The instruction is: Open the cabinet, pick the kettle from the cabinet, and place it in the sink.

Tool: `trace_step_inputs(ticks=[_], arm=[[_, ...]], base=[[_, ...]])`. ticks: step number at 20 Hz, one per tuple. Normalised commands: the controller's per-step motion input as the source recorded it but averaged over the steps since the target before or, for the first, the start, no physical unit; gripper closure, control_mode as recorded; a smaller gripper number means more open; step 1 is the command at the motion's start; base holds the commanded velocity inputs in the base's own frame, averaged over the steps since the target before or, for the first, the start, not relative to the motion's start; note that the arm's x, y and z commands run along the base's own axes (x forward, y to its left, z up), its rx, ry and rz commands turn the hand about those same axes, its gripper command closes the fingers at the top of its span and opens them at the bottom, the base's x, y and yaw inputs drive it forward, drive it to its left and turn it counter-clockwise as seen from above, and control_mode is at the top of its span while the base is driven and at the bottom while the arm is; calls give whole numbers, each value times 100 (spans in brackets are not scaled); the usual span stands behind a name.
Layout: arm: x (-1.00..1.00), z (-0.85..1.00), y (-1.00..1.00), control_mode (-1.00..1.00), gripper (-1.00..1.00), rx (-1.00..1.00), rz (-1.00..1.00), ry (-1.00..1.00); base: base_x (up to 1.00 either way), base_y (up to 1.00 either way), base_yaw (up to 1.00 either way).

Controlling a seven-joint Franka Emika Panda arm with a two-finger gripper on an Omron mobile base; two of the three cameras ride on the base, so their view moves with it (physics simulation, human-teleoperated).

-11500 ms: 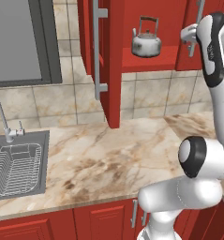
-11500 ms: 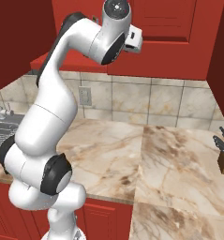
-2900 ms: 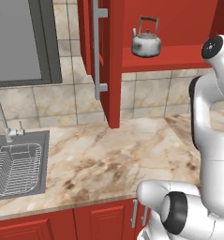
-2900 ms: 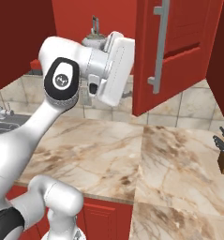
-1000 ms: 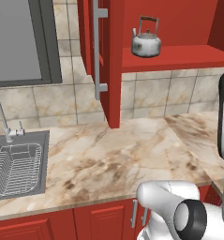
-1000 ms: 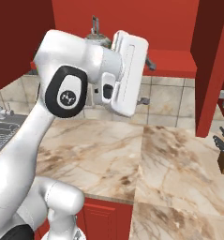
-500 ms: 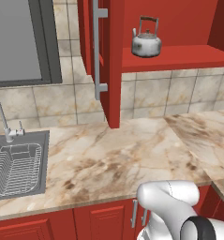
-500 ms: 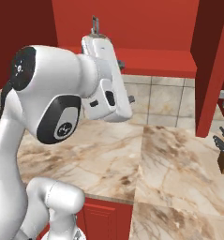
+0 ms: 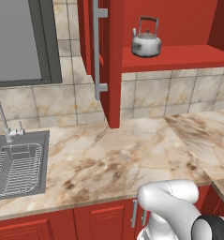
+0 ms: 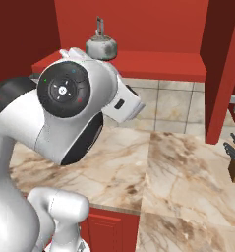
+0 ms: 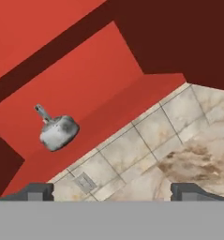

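Cabinet (image 9: 169,56): red throughout, with a silver bar handle (image 9: 97,47). Kettle (image 9: 146,43) on its shelf: silvery-grey, dark-brown handle. Counter (image 9: 113,159) below the cabinet: beige marble, brown veining. Wall tiles (image 9: 151,93) beige. Sink (image 9: 19,166) left of the cabinet: grey steel.

The cabinet (image 9: 108,61) stands open at upper centre; the silvery kettle (image 9: 146,43) sits upright on its red shelf; the steel sink (image 9: 17,164) lies lower left.
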Motion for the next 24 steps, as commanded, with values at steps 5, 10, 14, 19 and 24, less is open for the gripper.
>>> trace_step_inputs(ticks=[5, 10, 14, 19, 24], arm=[[7, 16, 31, -100, -100, -22, 37, 3], [7, 3, 27, -100, -100, -21, 31, 6], [10, 2, 31, -100, -100, -23, 20, 3], [14, 1, 20, -100, -100, -16, 14, 6], [22, 1, 30, -100, -100, -8, 1, 0]], base=[[0, 0, 0], [0, 0, 0], [0, 0, 0], [0, 0, 0], [0, 0, 0]])
